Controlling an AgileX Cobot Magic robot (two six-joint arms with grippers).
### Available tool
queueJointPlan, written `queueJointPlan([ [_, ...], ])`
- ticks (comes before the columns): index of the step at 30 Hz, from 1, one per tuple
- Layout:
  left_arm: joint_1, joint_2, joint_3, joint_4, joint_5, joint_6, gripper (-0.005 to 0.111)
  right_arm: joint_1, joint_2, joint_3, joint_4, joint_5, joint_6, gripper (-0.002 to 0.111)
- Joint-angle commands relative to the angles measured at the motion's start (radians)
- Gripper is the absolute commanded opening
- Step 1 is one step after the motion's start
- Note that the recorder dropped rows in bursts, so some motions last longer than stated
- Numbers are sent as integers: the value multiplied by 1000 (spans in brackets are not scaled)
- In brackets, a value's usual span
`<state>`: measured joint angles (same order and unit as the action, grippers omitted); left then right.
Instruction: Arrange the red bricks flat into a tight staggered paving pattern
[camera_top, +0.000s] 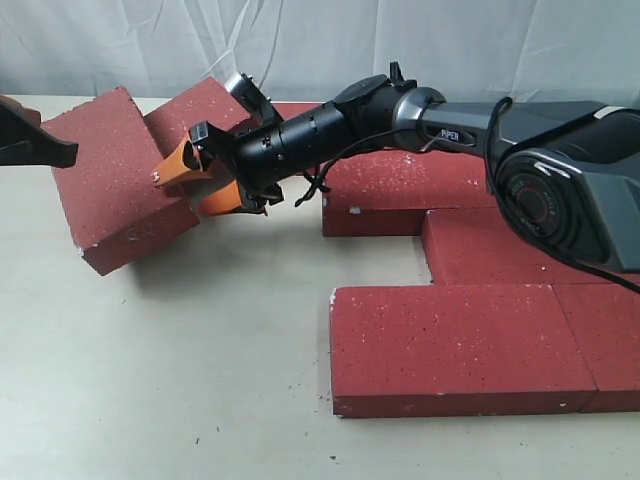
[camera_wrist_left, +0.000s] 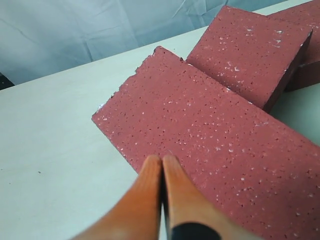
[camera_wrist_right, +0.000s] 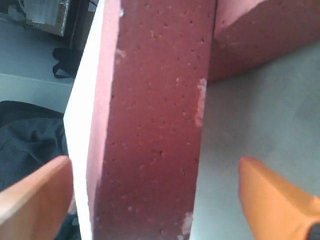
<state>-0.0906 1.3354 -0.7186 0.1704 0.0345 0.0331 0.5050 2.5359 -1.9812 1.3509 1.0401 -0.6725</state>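
A loose red brick (camera_top: 110, 170) lies askew at the left, and a second one (camera_top: 200, 110) sits behind it. My right gripper (camera_top: 205, 183) reaches across and stands open astride the near brick's right end. One orange finger (camera_wrist_right: 35, 195) is close beside the brick's side face (camera_wrist_right: 150, 125); the other finger (camera_wrist_right: 275, 200) stands apart from it. My left gripper (camera_wrist_left: 161, 159) is shut and empty, its tips over the edge of the same brick (camera_wrist_left: 215, 150). Only its dark body (camera_top: 35, 145) and a bit of a finger show at the exterior view's left edge. Several bricks (camera_top: 460, 345) lie flat and staggered at the right.
The paved group runs from a back brick (camera_top: 400, 190) through a middle one (camera_top: 520, 245) to a front-right one (camera_top: 600, 335). Pale tabletop (camera_top: 200, 360) lies in front of the loose bricks. A white curtain (camera_top: 450, 40) hangs behind.
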Motion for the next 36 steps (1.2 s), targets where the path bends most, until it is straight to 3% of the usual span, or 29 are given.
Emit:
queueJointPlan([
  [1, 5, 3, 3, -11, -12, -7, 0, 13, 7, -7, 1, 0, -5, 84],
  [19, 5, 3, 3, -16, -16, -7, 0, 45, 23, -7, 28, 20, -10, 84],
  [24, 5, 3, 3, -16, -16, -7, 0, 54, 23, -7, 46, 28, -13, 73],
  [29, 5, 3, 3, -16, -16, -7, 0, 54, 23, -7, 46, 28, -13, 71],
  [32, 5, 3, 3, -16, -16, -7, 0, 54, 23, -7, 46, 32, -13, 62],
  [36, 5, 3, 3, -16, -16, -7, 0, 54, 23, -7, 46, 53, -13, 38],
])
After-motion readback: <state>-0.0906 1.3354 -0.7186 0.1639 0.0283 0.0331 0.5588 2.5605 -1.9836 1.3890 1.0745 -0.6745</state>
